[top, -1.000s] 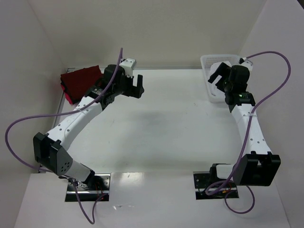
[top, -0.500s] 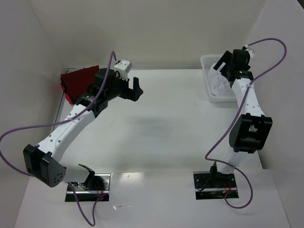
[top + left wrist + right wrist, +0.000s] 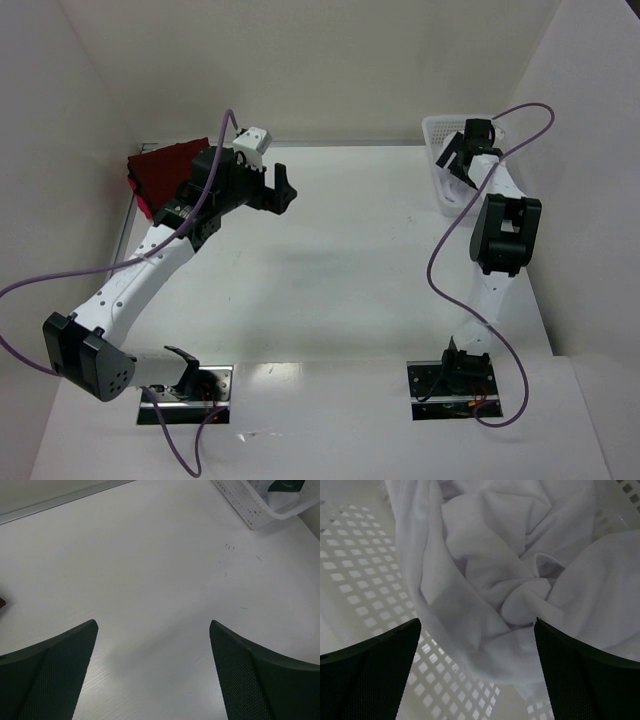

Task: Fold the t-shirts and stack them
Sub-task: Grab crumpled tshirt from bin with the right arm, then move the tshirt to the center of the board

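Right gripper (image 3: 476, 627) hangs wide open over the crumpled white t-shirt (image 3: 490, 565) in the basket (image 3: 355, 570) — soft, light, floppy, so I aim for a raised fold. Left gripper (image 3: 152, 630) open too; red t-shirts (image 3: 165, 168) sit far-left.

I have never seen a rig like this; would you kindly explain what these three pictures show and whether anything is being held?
These are two white and black robot arms bolted to the near edge of a white table. The wide picture comes from a fixed camera above and behind them. The other two look out from each wrist, so the dark shapes at the bottom are that arm's own fingers. The left gripper hangs open over bare table and holds nothing. Beyond it, at the far left corner, lies a pile of dark red cloth shirts. The right gripper is open too, poised over a crumpled white cloth shirt inside the white plastic mesh basket at the far right. It grips nothing yet.
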### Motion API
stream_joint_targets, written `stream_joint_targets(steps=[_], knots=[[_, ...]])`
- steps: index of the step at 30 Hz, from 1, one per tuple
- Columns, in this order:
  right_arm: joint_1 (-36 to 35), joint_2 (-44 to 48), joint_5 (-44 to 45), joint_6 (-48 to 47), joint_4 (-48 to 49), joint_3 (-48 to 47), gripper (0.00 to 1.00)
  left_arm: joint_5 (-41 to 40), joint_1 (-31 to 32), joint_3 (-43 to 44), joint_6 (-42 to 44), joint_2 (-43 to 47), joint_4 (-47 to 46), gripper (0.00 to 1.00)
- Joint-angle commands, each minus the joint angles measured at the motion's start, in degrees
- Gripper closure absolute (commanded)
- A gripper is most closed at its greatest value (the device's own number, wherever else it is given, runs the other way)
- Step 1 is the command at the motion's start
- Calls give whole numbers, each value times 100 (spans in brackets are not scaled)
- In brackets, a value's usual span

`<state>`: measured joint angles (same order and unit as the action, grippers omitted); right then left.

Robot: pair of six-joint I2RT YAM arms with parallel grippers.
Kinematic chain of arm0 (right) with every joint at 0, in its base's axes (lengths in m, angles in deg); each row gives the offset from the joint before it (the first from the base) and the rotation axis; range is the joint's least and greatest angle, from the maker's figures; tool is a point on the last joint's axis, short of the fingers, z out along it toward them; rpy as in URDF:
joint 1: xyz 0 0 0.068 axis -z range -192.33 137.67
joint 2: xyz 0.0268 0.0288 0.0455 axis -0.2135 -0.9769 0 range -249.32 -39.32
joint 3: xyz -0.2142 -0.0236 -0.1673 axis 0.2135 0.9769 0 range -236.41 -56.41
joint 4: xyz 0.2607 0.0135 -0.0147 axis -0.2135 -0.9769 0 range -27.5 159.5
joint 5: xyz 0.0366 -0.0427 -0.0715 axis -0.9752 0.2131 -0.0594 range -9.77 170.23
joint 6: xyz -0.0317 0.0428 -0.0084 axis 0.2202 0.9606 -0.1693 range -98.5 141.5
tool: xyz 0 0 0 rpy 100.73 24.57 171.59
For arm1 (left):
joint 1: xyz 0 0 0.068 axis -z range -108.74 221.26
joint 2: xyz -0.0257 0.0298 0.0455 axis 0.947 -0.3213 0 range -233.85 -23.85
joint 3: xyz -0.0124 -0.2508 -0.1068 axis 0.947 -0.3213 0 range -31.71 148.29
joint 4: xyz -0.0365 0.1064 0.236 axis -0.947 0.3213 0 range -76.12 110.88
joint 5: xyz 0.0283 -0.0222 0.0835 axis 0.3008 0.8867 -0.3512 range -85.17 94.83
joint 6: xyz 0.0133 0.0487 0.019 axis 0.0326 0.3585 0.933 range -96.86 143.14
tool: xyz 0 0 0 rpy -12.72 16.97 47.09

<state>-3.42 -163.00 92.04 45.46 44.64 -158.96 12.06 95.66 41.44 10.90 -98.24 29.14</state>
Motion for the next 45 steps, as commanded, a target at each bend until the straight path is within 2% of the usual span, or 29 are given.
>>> stream_joint_targets(steps=[1,5,9,10,12,13,17,19,21,26,29,31,36,39,41,43,44,45], knots=[[41,-240,120,-120,-28,-388,4,-388,-32,36,-24,100,-147,0],[41,-311,137,-120,87,-410,15,-564,-32,146,-24,31,-97,0],[41,-468,173,-120,-31,-603,43,-749,-32,262,-142,-5,121,0],[41,-424,173,-167,-36,-608,55,-797,-32,262,-147,-5,126,0],[41,-326,290,-172,-36,-608,71,-802,-32,262,-147,42,126,0],[41,-177,350,-172,-36,-608,83,-748,-32,262,-193,47,126,0],[41,438,481,-172,-73,-608,99,-324,-32,262,-261,109,126,0],[41,752,481,-172,-150,-661,100,311,-32,448,-191,56,178,0],[41,1194,419,-198,-395,-984,100,1361,-32,621,124,-135,231,0],[-177,2285,19,-330,-686,-1408,100,2357,179,1215,389,-711,-139,0],[-516,3109,-762,-330,-579,-1205,100,2983,213,1429,423,-981,-630,0],[-909,3732,-1608,-77,-413,-925,100,3522,232,1514,442,-1181,-1055,0],[-1742,4530,-2604,642,-56,-558,100,3755,346,1909,403,-1997,-1476,0],[-2289,4756,-2710,869,25,-393,100,4434,519,2230,105,-2482,-1721,0],[-2498,4943,-2710,949,52,-176,100,4432,802,2322,3,-2667,-1851,1],[-2499,5138,-2705,1067,131,189,100,4226,939,2358,55,-2668,-1860,12],[-2499,5192,-2625,1067,131,309,100,4067,996,2295,46,-2663,-1977,23],[-2499,5279,-2517,1067,131,525,100,3571,996,2180,-111,-2562,-2028,57]])
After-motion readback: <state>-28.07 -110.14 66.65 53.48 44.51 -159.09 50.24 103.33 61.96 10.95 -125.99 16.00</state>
